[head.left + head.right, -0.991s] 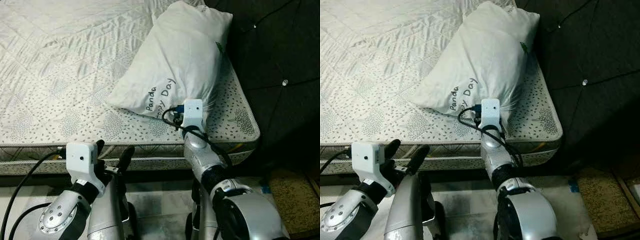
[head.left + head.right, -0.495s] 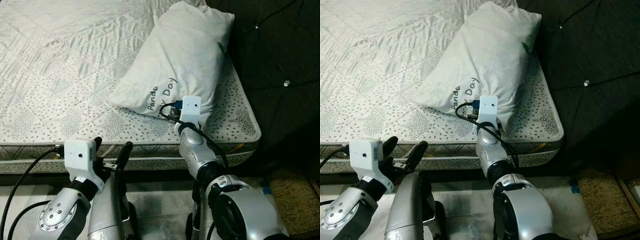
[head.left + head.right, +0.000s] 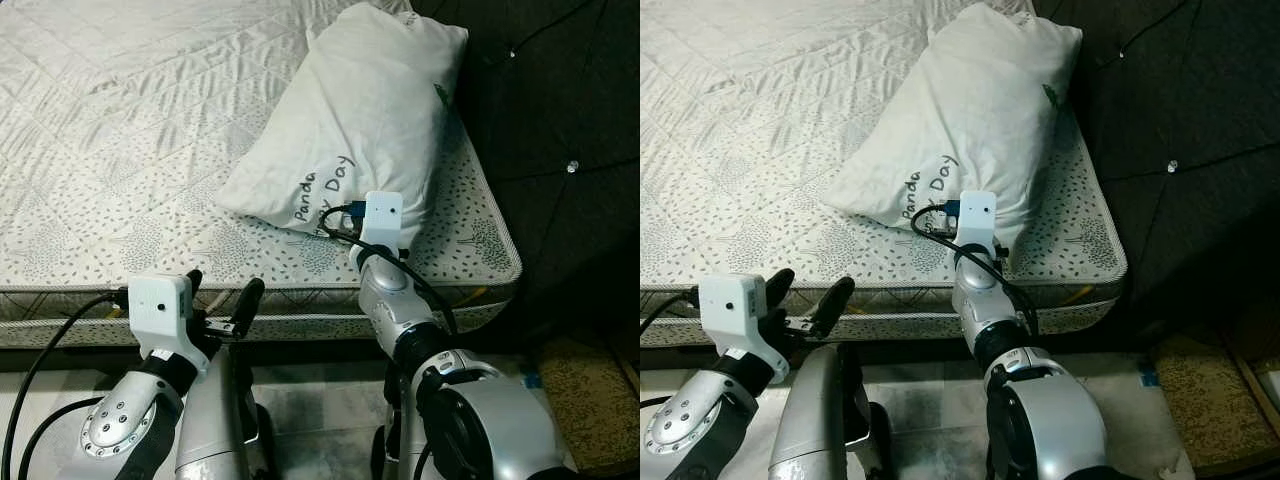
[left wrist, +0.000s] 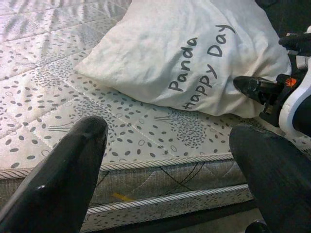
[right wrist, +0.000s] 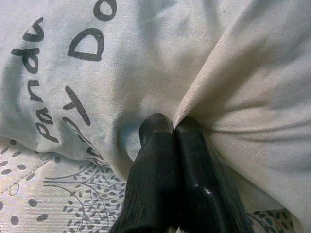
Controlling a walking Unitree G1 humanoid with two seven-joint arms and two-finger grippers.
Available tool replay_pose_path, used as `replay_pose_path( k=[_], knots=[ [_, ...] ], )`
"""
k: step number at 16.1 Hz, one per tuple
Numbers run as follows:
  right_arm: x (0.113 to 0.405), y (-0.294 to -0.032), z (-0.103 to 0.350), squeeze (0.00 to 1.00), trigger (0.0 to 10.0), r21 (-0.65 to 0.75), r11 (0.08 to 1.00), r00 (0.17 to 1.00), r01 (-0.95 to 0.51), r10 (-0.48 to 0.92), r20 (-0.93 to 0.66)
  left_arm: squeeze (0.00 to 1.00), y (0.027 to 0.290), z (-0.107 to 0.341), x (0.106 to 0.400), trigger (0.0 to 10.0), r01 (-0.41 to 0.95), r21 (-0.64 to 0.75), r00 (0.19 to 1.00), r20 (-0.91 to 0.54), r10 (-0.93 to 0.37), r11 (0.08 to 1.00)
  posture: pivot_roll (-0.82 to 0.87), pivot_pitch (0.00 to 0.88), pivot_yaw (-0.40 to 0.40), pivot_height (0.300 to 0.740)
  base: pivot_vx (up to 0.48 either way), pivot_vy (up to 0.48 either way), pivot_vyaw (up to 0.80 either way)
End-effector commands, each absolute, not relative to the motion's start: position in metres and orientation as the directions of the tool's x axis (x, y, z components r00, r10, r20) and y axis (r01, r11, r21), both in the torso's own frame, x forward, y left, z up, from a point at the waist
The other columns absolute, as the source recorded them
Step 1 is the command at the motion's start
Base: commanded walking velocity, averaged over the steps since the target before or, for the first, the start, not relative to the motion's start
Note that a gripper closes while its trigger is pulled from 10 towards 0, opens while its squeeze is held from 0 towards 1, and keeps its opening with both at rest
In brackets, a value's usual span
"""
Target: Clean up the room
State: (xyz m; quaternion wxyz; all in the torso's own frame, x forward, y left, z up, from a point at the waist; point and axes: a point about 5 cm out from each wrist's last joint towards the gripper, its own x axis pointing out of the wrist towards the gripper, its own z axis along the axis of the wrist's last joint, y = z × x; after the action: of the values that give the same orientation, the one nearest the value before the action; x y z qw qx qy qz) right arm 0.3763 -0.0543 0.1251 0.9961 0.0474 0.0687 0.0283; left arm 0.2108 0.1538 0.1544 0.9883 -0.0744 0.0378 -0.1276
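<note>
Two hands: right hand [image 5: 172, 127] outstretched, pinched on pillow [image 3: 360, 110] corner; left hand [image 3: 222, 296] higher, fingers apart, empty.

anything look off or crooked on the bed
The white printed pillow lies diagonally across the quilted grey-patterned mattress, its lower corner near the front edge rather than squared to the dark headboard. The right gripper, jaws shut, pinches its fabric there.
</note>
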Motion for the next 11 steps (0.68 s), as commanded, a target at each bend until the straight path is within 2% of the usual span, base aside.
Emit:
replay_pose_path(
  k=[1,5,7,11],
  knots=[
    [0.377,-0.054,0.127,0.0,0.0,0.093,0.994,0.989,-0.049,0.062,-0.135,0.0,0.156,0.152,0.211,10.0,0.229,-0.149,0.969,-0.063,-0.241,0.962,0.09,0.206,-0.034,0.542,0.0,0.0,0.0],
    [0.386,-0.078,0.135,0.0,0.0,0.074,0.997,0.994,0.012,-0.004,-0.111,0.0,0.157,0.152,0.214,10.0,0.222,-0.139,0.971,-0.058,-0.232,0.965,0.08,0.194,-0.033,0.542,0.0,0.0,0.0],
    [0.393,-0.105,0.144,0.0,0.0,0.056,0.994,0.993,0.09,-0.085,-0.08,0.0,0.158,0.153,0.217,10.0,0.215,-0.132,0.974,-0.048,-0.222,0.968,0.08,0.18,-0.032,0.542,0.0,0.0,0.0],
    [0.399,-0.143,0.157,0.0,0.0,0.026,0.981,0.981,0.191,-0.191,-0.03,0.0,0.158,0.153,0.22,10.0,0.213,-0.128,0.975,-0.038,-0.219,0.969,0.07,0.159,-0.03,0.542,0.0,0.0,0.0]
  ],
)
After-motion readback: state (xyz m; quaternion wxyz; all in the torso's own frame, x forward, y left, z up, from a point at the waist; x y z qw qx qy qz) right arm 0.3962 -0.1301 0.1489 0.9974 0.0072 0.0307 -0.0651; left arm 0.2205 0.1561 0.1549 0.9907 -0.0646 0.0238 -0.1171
